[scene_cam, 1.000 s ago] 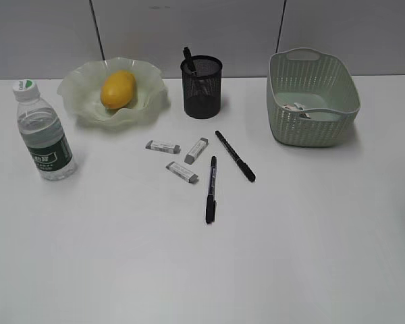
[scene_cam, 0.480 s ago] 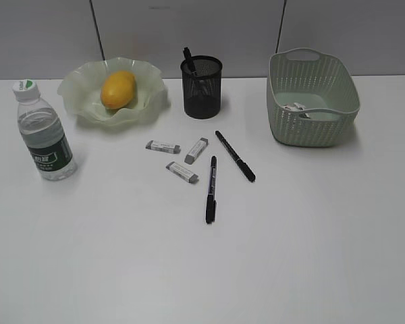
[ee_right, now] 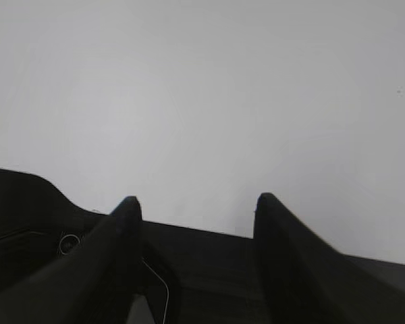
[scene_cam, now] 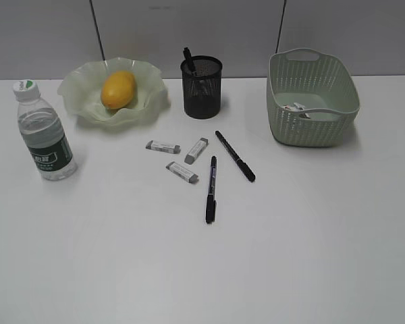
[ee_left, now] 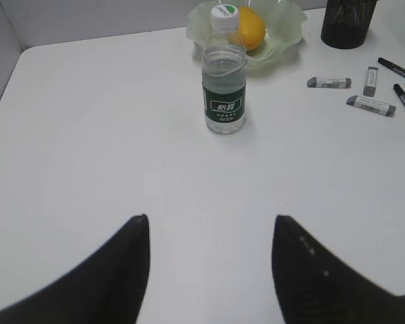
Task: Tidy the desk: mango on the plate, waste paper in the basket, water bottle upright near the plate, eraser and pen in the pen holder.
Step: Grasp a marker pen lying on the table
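Mango (scene_cam: 118,90) on plate (scene_cam: 74,91), bottle (scene_cam: 45,133) upright, pens (scene_cam: 210,189) and erasers (scene_cam: 182,171) on tabletop (scene_cam: 256,256), both claws (ee_left: 209,226) (ee_right: 196,202) open, empty

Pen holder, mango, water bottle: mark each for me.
pen holder (scene_cam: 202,91), exterior view, front of the mesh wall
mango (scene_cam: 118,89), exterior view, middle of the fruit
water bottle (ee_left: 224,104), left wrist view, on the green label
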Available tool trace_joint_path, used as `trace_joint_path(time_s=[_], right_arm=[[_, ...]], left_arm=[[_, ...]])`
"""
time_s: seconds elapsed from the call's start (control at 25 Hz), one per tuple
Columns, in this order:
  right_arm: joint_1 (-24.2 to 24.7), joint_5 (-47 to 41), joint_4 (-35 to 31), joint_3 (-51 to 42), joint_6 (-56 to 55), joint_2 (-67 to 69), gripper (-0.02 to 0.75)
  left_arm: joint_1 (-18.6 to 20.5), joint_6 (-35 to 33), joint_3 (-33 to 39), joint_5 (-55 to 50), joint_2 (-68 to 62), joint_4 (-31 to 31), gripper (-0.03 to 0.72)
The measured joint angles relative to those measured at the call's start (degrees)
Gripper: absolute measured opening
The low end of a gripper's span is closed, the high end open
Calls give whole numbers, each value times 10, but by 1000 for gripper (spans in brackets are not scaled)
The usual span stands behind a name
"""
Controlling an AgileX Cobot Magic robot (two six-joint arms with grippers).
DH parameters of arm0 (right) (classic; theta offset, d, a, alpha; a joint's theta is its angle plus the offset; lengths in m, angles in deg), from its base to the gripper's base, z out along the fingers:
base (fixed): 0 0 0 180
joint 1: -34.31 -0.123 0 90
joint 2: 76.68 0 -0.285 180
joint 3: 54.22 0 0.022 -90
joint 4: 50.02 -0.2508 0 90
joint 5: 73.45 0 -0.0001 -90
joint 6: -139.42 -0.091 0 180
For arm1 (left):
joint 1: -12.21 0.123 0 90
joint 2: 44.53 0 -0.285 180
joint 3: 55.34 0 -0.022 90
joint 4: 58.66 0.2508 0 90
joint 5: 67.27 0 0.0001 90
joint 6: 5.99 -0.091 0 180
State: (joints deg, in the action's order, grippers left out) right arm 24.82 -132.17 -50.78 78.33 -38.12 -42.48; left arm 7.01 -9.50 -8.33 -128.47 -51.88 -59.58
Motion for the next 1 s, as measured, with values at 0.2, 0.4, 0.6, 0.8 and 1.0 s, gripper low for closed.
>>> trace_joint_path(time_s=[0.2,0.4,0.6,0.8,1.0], right_arm=[[0,-8,0,-5,-1,-82,428],[0,-8,0,-6,-1,-181,428],[0,-9,0,-8,-1,-264,428],[0,-9,0,-8,-6,-269,428],[0,-9,0,-8,-7,-269,428]], left_arm=[[0,0,0,0,0,0,437],[0,0,0,0,0,0,435],[0,0,0,0,0,0,428],[0,0,0,0,0,1,426],[0,0,0,0,0,1,412]])
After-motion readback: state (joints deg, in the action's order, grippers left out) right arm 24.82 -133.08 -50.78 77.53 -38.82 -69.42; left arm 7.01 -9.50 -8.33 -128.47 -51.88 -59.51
